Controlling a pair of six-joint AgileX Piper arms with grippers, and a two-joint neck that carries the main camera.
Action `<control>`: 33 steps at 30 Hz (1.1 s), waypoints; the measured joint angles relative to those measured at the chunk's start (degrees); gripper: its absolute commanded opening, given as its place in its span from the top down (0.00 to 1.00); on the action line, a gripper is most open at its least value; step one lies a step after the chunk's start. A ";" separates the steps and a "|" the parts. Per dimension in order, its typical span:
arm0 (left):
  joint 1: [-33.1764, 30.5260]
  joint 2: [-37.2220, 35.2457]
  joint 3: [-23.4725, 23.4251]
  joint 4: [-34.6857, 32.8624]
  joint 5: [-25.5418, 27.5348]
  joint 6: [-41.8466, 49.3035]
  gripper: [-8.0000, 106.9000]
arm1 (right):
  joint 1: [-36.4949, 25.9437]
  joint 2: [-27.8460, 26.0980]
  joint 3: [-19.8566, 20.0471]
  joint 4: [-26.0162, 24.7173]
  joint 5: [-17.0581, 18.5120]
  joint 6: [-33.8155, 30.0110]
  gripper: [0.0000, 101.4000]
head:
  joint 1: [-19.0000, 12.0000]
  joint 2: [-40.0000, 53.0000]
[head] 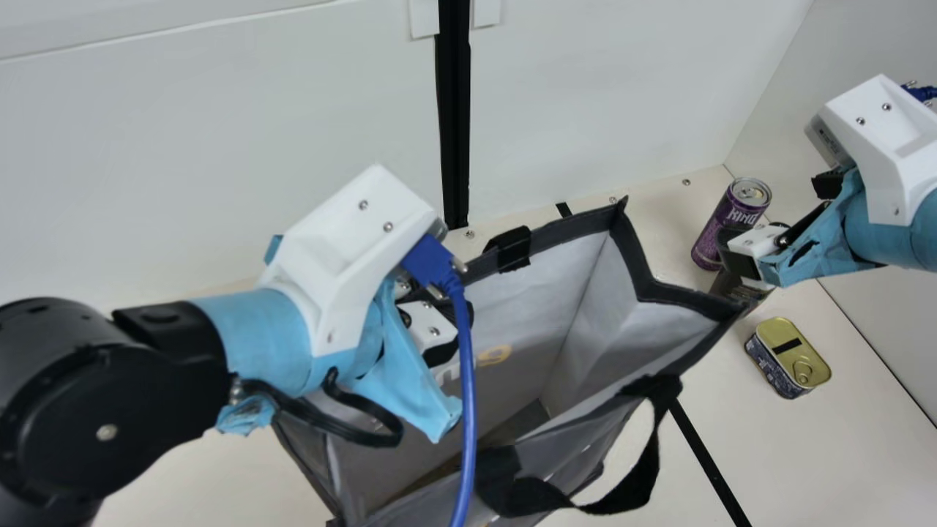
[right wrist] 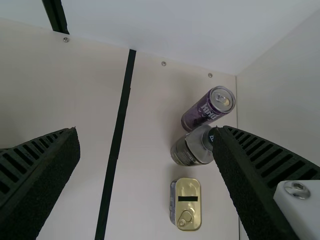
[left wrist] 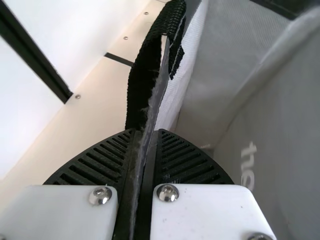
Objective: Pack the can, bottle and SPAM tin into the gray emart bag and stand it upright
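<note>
- The gray emart bag (head: 648, 274) is standing upright on the cream table (head: 864, 439), its mouth gaping, with a black handle (head: 637, 479) drooping outside the near wall.
- The left gripper (head: 433, 329) is pinching the bag's rim, the wall running between its fingers (a firm grip, judging by the left wrist view).
- The right gripper (head: 738, 252) is hovering to the bag's right, its fingers spreading wide with nothing between them.
- The can (head: 732, 219) (the purple one) is standing right of the bag, toward the back wall.
- The bottle (right wrist: 192, 147) is standing right of the bag, between can and tin.
- The SPAM tin (head: 789, 355) is lying right of the bag (gold lid facing up).
</note>
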 measured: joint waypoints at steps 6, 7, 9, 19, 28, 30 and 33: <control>0.80 -1.37 -0.33 3.29 -0.01 -2.04 1.00 | 0.00 0.00 0.00 0.00 0.00 0.00 0.06 | -0.09 0.00; 0.92 -1.68 -0.33 4.06 -0.01 -2.32 1.00 | 0.00 0.00 0.00 0.00 0.00 0.00 0.06 | 0.00 0.09; 1.32 -2.21 -0.44 5.39 -0.01 -3.07 1.00 | 0.00 0.00 0.00 0.00 0.00 0.00 0.06 | 0.00 0.09; 3.67 -5.38 -0.90 13.72 -0.09 -6.64 1.00 | 0.00 0.00 0.00 0.00 0.00 0.00 0.06 | 0.00 0.00; 6.10 -7.54 -1.67 23.41 -0.08 -11.99 1.00 | 0.00 0.00 0.00 0.00 0.00 0.00 0.06 | 0.00 0.00; 6.20 -7.66 -1.84 25.92 0.03 -13.32 1.00 | 0.00 0.00 0.00 0.00 0.00 0.00 0.06 | 0.00 0.09; 5.96 -8.17 -2.07 30.46 -0.12 -15.22 1.00 | 0.00 0.00 0.00 0.00 0.00 0.00 0.06 | 0.00 0.00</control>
